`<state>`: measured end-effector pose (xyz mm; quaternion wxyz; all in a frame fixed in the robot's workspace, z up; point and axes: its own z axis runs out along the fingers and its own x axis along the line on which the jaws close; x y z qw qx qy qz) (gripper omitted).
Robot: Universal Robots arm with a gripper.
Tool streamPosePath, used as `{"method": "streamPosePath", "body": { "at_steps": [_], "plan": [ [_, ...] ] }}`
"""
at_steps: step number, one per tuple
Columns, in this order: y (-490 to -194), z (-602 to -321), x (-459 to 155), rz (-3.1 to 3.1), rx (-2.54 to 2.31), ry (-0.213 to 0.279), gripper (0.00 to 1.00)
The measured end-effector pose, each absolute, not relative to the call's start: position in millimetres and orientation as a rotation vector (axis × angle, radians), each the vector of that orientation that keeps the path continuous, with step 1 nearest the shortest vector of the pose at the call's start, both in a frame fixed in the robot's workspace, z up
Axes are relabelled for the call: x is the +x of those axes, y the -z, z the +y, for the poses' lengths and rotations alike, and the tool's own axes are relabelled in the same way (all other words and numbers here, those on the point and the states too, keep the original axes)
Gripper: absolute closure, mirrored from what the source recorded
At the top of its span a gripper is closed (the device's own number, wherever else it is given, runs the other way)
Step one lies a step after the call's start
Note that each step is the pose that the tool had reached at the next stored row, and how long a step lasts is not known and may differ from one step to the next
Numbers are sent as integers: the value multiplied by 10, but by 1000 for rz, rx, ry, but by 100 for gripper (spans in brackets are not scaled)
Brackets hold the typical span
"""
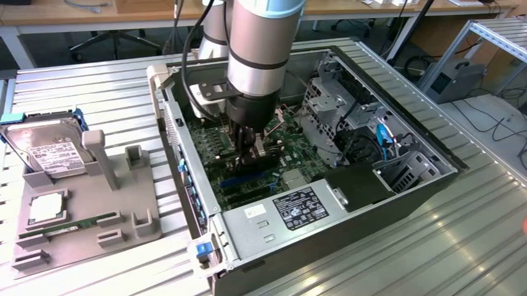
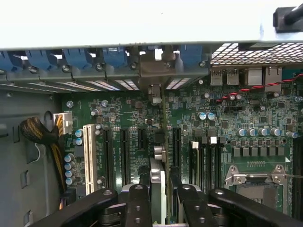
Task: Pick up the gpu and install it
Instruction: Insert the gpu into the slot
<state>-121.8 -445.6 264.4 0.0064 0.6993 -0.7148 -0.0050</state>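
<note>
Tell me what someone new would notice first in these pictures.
The arm's gripper reaching down into the open computer case, holding the gpu edge-on over the green motherboard. On the exterior view's left, a grey holder carries a hard drive and a RAM stick.

Ribbed metal worktable (image 1: 461, 234), wooden desks (image 1: 123, 15) behind (office chair (image 1: 115, 38) tucked under), grey floor (image 1: 494, 117) with cables.

The arm (image 1: 261, 49) is masking most of the gpu (image 1: 257, 161) (a dark sliver showing); the pincer's (image 2: 159, 201) base is running off-frame.
</note>
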Motion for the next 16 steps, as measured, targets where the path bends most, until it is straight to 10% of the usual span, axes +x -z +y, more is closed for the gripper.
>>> {"method": "streamPosePath", "body": {
  "at_steps": [16],
  "plan": [
    [-2643,-4473,-1225,-2241,2192,26,73]
  ]
}}
